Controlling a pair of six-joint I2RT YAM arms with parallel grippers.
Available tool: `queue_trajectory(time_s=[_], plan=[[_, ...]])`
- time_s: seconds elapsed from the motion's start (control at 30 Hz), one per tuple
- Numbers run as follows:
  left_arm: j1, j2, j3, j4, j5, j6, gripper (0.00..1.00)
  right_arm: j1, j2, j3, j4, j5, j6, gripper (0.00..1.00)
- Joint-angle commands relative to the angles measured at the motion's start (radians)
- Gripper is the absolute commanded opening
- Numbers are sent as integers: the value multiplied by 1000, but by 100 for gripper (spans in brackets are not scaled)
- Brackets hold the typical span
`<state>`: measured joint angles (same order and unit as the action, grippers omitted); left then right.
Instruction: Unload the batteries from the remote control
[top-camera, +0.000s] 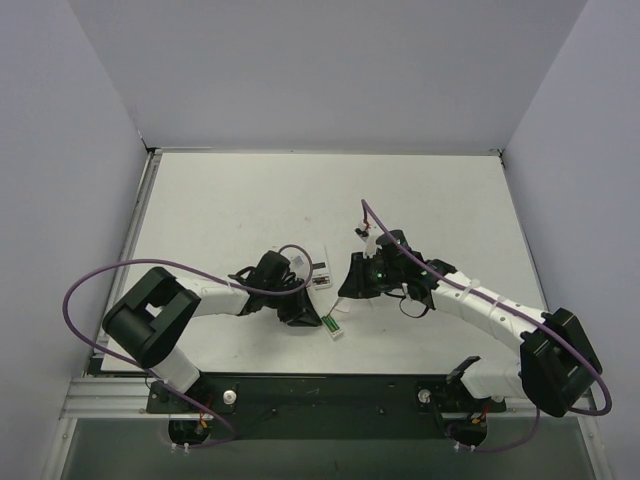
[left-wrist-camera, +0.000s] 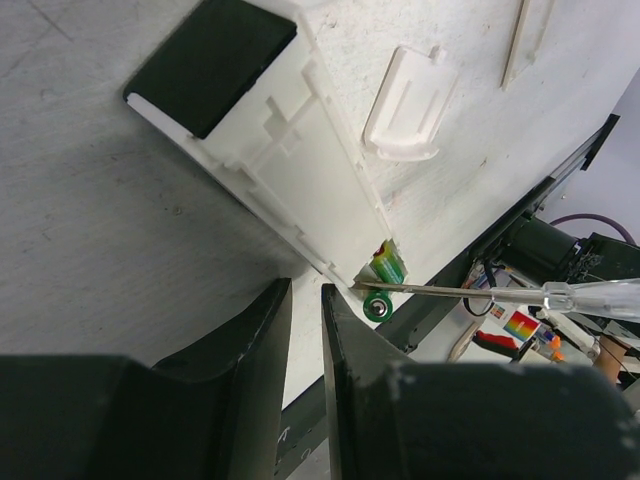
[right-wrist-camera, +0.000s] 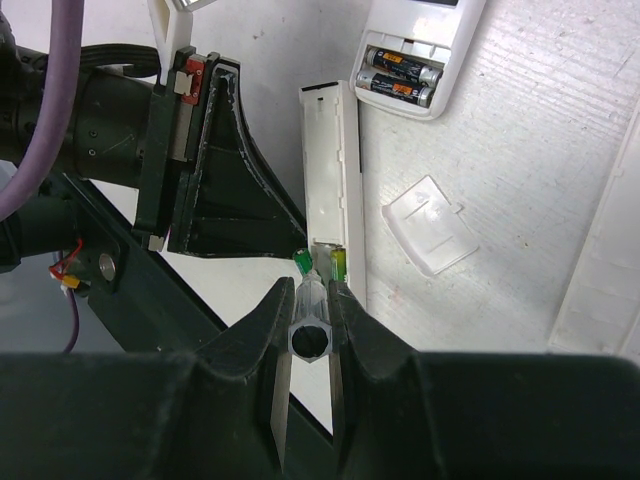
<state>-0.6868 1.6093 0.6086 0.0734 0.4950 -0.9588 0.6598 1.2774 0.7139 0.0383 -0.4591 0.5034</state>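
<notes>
Right gripper (right-wrist-camera: 310, 292) jaws clamped on screwdriver (left-wrist-camera: 575, 296), its tip at green batteries (left-wrist-camera: 386, 266) at remote (left-wrist-camera: 300, 180) end. Left gripper (left-wrist-camera: 303, 288) jaws narrowly parted, just beside remote.

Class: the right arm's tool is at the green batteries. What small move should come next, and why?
Probably a slight prying push with the clear-handled tool, to slide one of the green batteries out. The right gripper is shut on that tool, and its thin shaft reaches the batteries at the end of the remote. Neither battery lies clear of it yet.
</notes>
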Motion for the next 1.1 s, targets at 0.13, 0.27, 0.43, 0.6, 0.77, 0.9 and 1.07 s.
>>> queue_trajectory(time_s=[0.13,0.27,0.43,0.6,0.77,0.9,1.07], plan=[[-10,24,37,45,-24,3,29,-5,-49,-7,3,-32,6,0],[-26,20,39,51,-19,-9,29,-14,-49,-4,-3,-27,1,0],[-62,6,39,57,-29,-29,30,-20,-49,-2,-12,-30,-5,0],[-71,17,59,65,-30,-37,29,-23,-58,-7,-18,-29,-8,0],[-82,21,77,69,-26,-47,29,-29,-73,-11,-25,-27,-9,0],[-91,21,88,75,-16,-63,29,-37,-82,-11,-32,-27,-14,0],[-103,29,109,80,-10,-77,30,-55,-93,-10,-34,-29,-20,0]])
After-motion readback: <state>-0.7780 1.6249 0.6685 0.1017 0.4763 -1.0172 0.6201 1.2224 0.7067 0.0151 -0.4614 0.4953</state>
